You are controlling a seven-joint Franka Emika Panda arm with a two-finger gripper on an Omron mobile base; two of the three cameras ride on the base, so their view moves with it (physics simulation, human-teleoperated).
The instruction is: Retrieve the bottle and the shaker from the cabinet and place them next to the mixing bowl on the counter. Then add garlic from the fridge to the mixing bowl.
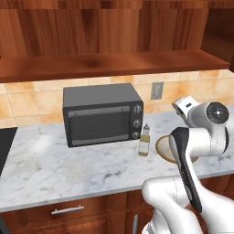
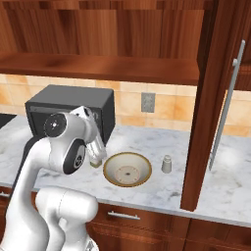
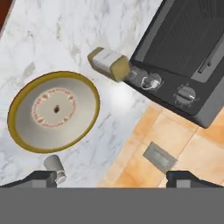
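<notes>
Marble counter (image 2: 206, 188) already carries the bottle (image 1: 144, 140) and the shaker (image 2: 167, 164) on either side of the mixing bowl (image 2: 127, 169), well back from the front edge, so we judge the garlic run to the fridge comes next. Our gripper (image 3: 112, 177) hangs above them spread wide and empty; we should lift it clear before turning away. We can read nothing on the bottle's white label.

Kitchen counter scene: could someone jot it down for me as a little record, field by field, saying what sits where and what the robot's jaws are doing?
bottle: upright on counter, between toaster oven and mixing bowl
shaker: upright on counter, on the bowl's other side, apart from it
mixing bowl: nothing inside
gripper: above the counter, jaws wide open, holding nothing
cabinet: door open
</notes>
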